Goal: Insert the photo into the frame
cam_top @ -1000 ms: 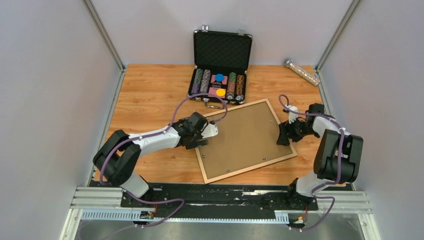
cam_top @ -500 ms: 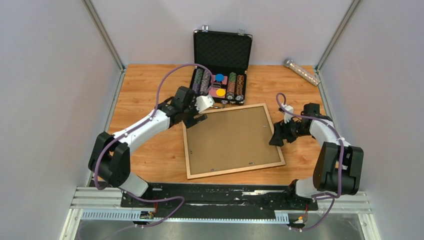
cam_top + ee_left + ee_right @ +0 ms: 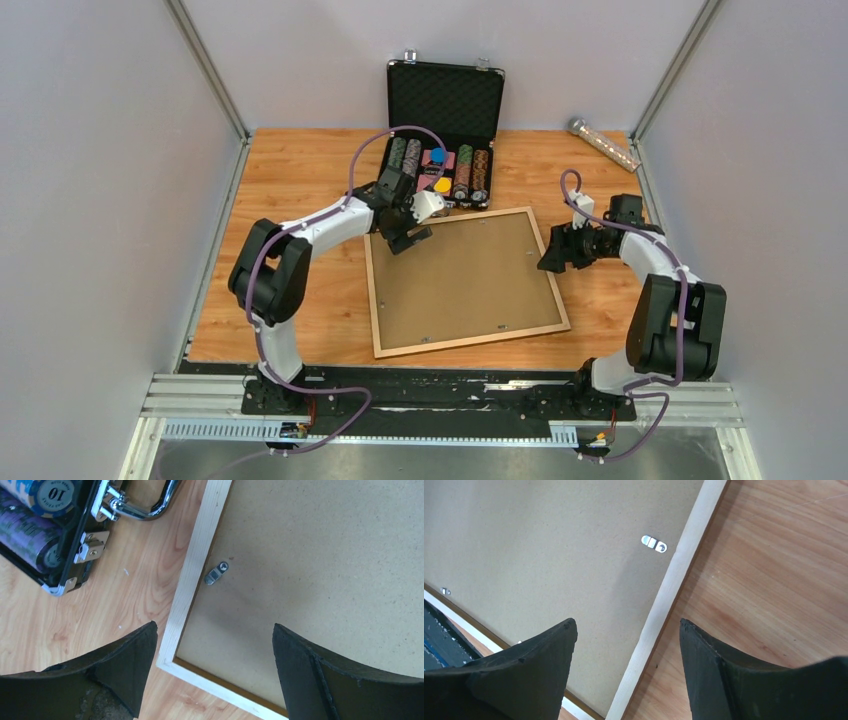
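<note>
The frame lies face down in the middle of the table, its brown fibreboard backing panel filling it. The photo is out of view. My left gripper hangs open over the frame's far left corner. In the left wrist view the pale rail and that corner sit between its fingers, with a metal turn clip beyond. My right gripper stands open over the right rail, one finger over the panel and one over the table, a second clip ahead of it.
An open black case of poker chips stands just behind the frame, its chrome handle near the frame's far left corner. A metal cylinder lies at the back right. Grey walls close in both sides.
The frame swung from tilted to nearly square, then stayed put. My left gripper moved from the frame's left edge up to its far left corner. The right gripper shifted slightly along the right rail.
</note>
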Available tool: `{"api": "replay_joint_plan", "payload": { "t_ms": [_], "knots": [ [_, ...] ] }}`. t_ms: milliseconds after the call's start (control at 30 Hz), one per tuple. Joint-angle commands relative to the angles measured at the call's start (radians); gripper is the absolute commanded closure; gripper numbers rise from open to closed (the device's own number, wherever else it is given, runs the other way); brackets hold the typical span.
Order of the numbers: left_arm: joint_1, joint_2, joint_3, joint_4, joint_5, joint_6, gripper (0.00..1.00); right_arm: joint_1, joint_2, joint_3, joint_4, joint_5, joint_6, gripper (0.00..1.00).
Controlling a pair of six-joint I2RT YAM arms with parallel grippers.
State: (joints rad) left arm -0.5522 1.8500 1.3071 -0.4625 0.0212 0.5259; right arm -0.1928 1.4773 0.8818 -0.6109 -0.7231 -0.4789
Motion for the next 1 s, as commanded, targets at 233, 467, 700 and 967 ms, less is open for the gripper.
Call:
{"api": "replay_joint_plan", "payload": {
  "t_ms": [233, 467, 700, 967],
  "knots": [
    [0.033, 0.086, 0.122, -0.003, 0.068, 0.003, 0.24, 0.0, 0.048, 0.072, 0.068, 0.023, 0.06, 0.28],
    [0.035, 0.14, 0.165, -0.004, 0.075, 0.013, 0.34, 0.001, 0.08, 0.086, 0.069, 0.029, 0.062, 0.28],
    [0.035, 0.174, 0.197, -0.01, 0.082, 0.02, 0.39, 0.0, 0.09, 0.079, 0.073, 0.03, 0.06, 0.28],
    [0.035, 0.202, 0.213, -0.014, 0.08, 0.027, 0.47, -0.002, 0.09, 0.069, 0.076, 0.027, 0.06, 0.28]
  ]
}}
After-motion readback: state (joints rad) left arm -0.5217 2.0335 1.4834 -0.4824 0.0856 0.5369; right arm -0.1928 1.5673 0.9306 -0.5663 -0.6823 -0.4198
